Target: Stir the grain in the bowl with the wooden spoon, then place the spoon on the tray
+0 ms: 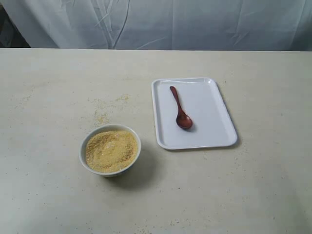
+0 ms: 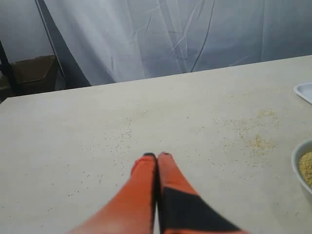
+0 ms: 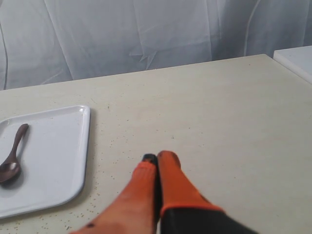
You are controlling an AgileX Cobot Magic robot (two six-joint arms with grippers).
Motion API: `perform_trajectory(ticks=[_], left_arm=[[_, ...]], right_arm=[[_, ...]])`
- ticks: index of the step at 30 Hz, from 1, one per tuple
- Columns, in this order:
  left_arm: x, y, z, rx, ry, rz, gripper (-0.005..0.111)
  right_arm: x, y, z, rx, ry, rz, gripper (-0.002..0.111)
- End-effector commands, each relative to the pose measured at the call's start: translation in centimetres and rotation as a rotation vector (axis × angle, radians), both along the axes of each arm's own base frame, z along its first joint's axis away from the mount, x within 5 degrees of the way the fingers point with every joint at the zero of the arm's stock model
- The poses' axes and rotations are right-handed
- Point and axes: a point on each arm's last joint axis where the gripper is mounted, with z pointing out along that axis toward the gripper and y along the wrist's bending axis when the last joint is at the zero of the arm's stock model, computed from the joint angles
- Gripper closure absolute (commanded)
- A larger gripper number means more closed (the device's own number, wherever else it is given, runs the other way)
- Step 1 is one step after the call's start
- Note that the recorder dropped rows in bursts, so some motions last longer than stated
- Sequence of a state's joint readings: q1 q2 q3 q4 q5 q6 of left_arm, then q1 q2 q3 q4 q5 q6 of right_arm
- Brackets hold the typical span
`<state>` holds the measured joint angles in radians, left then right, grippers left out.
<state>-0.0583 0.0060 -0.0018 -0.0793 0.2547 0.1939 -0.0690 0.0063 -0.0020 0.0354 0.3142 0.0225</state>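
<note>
The dark wooden spoon (image 1: 180,109) lies on the white tray (image 1: 214,131), scoop toward the front; the right wrist view shows the same spoon (image 3: 12,155) and tray (image 3: 63,146). The cream bowl (image 1: 110,149) stands left of the tray, filled with golden grain (image 1: 111,150); its rim (image 2: 301,165) shows at the edge of the left wrist view. My left gripper (image 2: 157,156) is shut on nothing over bare table, apart from the bowl. My right gripper (image 3: 158,157) is shut and empty, beside the tray. Neither gripper appears in the exterior view.
Spilled grain (image 1: 105,109) is scattered on the table behind the bowl, and specks (image 2: 258,141) of it show in the left wrist view. A white cloth backdrop (image 1: 156,22) hangs behind the table's far edge. A white block (image 3: 295,61) sits at the table's corner.
</note>
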Motion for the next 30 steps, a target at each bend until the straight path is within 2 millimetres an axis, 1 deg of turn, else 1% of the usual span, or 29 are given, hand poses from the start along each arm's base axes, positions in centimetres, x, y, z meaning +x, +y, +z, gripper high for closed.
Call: perform_trajectory(ticks=[1,15,24,30], left_arm=[[-0.04,-0.04,-0.03,-0.012,-0.003,-0.004,0.107],[-0.02,-0.03,0.11,-0.024,-0.017,-0.001,0.107],[-0.01,0.02,0.1,-0.154,-0.007,0.026,0.107],[0.0,0.05,0.17,-0.159,-0.014,0.029,0.107]], right_arm=[[-0.02,-0.02,0.04,-0.005,-0.013,-0.002,0.109],[-0.02,-0.02,0.04,-0.005,-0.013,-0.002,0.109],[-0.02,-0.02,0.04,-0.005,-0.013,-0.002,0.109],[-0.02,-0.02,0.04,-0.005,-0.013,-0.002,0.109]])
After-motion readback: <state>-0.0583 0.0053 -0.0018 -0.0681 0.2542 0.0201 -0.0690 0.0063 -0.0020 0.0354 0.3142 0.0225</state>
